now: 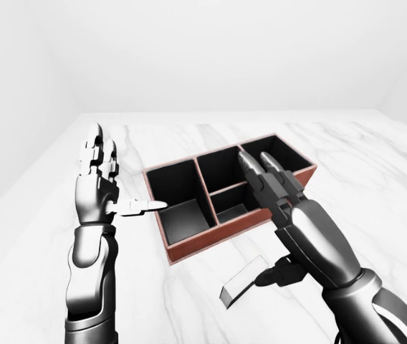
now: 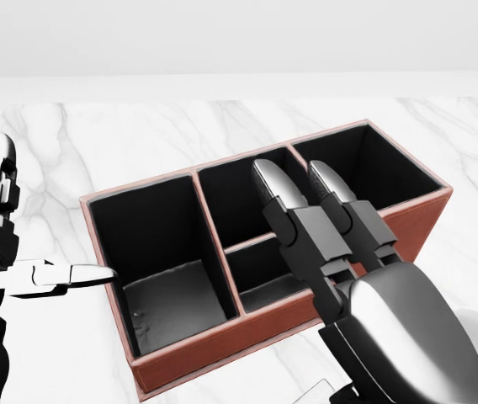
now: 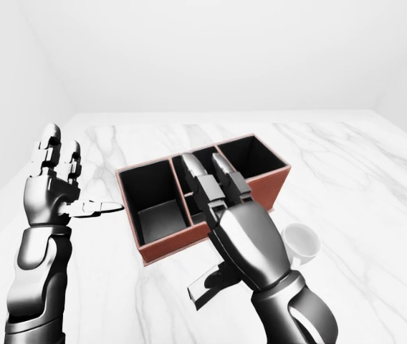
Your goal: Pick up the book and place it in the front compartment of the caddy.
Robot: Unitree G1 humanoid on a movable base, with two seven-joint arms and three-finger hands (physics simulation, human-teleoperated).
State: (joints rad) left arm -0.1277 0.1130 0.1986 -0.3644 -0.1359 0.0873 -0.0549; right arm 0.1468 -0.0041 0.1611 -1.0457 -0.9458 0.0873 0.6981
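Note:
The red-brown caddy [image 2: 184, 358] with black compartments lies slantwise on the marble table. My right hand [image 2: 294, 175] hovers over its middle compartments, both fingers stretched straight out. The book [image 1: 243, 285], a thin grey slab, sits tilted under that hand's palm near the bottom of the left-eye view. The dark thumb touches one end of it; I cannot tell whether the book rests on the table. My left hand [image 1: 121, 179] stands open left of the caddy, fingers up, thumb pointing at the caddy's left wall.
A white mug [image 3: 300, 242] stands right of my right forearm, beside the caddy's near wall. The marble table [image 1: 375, 165] reaches out on all sides, with its left edge visible in the eye views.

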